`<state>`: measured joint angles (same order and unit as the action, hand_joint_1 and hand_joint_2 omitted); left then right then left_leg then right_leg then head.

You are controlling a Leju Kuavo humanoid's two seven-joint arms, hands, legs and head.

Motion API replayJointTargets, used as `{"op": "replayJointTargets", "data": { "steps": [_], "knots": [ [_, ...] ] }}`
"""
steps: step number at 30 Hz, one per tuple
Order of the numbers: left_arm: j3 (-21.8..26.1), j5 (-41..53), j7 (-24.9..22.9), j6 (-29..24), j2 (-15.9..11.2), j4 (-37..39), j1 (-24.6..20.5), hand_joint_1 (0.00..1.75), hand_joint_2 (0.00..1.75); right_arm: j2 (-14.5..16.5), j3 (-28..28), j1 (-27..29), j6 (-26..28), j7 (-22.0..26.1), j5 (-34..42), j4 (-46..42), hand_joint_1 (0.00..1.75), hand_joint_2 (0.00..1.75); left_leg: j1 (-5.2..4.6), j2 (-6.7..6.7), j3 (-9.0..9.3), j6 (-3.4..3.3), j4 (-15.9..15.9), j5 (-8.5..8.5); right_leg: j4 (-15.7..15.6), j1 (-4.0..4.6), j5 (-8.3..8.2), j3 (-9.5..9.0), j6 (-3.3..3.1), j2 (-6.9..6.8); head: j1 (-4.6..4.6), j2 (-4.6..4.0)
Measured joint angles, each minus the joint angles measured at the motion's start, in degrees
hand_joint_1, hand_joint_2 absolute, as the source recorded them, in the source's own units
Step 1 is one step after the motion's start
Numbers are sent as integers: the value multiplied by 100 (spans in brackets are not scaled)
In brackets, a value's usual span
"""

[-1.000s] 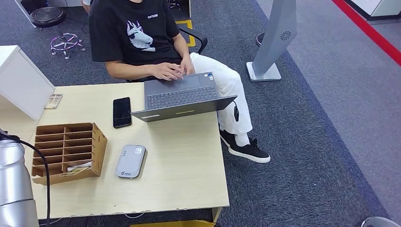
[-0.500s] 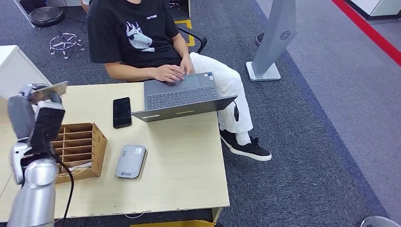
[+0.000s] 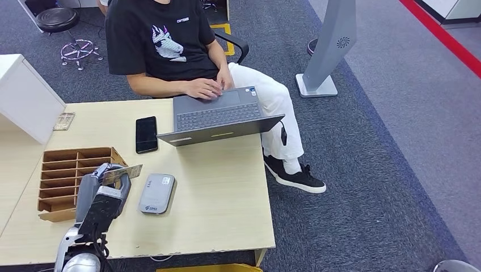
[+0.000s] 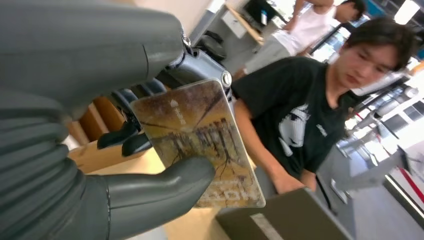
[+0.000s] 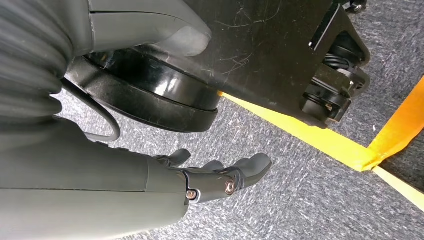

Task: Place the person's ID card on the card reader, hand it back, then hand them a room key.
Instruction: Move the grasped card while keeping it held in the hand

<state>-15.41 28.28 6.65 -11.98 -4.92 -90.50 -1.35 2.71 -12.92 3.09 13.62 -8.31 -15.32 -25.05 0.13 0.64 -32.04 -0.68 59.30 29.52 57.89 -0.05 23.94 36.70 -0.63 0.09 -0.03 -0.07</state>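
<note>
My left hand (image 3: 104, 197) hovers low over the table's near left, pinching a card with a brownish picture (image 3: 122, 173) between thumb and fingers. The left wrist view shows that card (image 4: 200, 140) close up, with the thumb (image 4: 160, 187) pressed on its face. The grey card reader (image 3: 157, 193) lies flat just right of the hand, with nothing on it. A second card (image 3: 63, 120) lies at the table's far left. The person (image 3: 164, 45) sits behind the table, both hands on a laptop (image 3: 218, 116). My right hand (image 5: 220, 177) hangs over the floor, fingers apart and holding nothing.
A wooden compartment box (image 3: 62, 173) stands partly behind my left hand. A black phone (image 3: 146, 134) lies left of the laptop. A white box (image 3: 25, 93) sits at the far left edge. The near right part of the table (image 3: 227, 192) is bare.
My left arm has swung with the card from high at the table's far left down to beside the card reader. The person stays at the laptop.
</note>
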Motion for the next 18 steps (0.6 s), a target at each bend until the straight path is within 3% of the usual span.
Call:
{"op": "replayJointTargets", "data": {
  "steps": [8,18],
  "knots": [
    [129,61,-306,-69,-23,-45,485,175,175,-2,25,35,0,18,63,-39,0,175,0,-3,-2,0,-1,0,0,0,0,-1,0,-3,0,-1],
    [337,225,-380,-306,-42,155,549,175,175,-7,22,33,0,18,55,-61,0,175,0,-9,-2,0,-1,0,0,0,0,-1,0,-6,0,0]
  ]
}}
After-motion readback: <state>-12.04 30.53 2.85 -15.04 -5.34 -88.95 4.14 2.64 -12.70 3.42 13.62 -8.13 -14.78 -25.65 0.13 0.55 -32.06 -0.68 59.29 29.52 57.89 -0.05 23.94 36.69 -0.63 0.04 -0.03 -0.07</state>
